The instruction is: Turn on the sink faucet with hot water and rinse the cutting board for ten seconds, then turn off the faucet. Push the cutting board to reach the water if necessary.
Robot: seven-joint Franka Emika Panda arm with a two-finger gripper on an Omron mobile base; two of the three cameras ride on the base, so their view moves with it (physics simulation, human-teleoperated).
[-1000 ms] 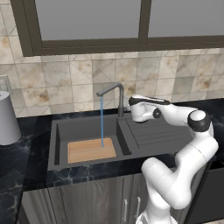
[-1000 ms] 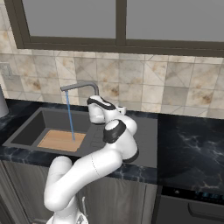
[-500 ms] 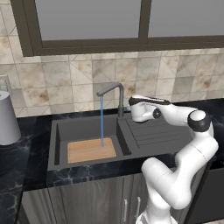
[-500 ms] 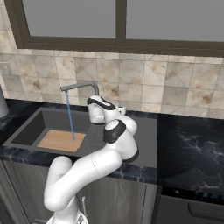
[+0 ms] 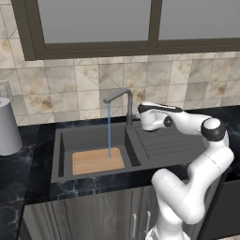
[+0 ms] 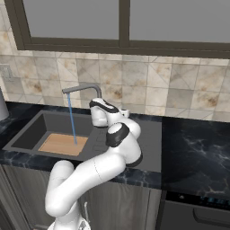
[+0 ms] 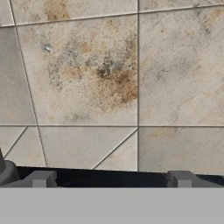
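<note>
Leftmost, a grey cylindrical container (image 5: 8, 125) on the black marbled countertop (image 5: 18, 173), well apart from the sink (image 5: 65, 140). Then, flat on the basin floor, the cutting board (image 5: 97, 160), toward the basin's front and right, with the water (image 5: 109, 130) falling as a thin blue stream straight onto its right half; same seen from the right base view, water (image 6: 72, 121) landing on the board (image 6: 60, 143). Above, the sink faucet (image 5: 123, 103), post upright at the basin's back edge, spout arm angled out left over the board. Just right of the post, the gripper (image 5: 140, 110), near the faucet base, over the ribbed drainboard (image 5: 161, 143). Finger tips (image 7: 40, 178) spread wide apart at the bottom of the hand view, nothing between them, facing the beige wall tiles (image 7: 87, 74).
</note>
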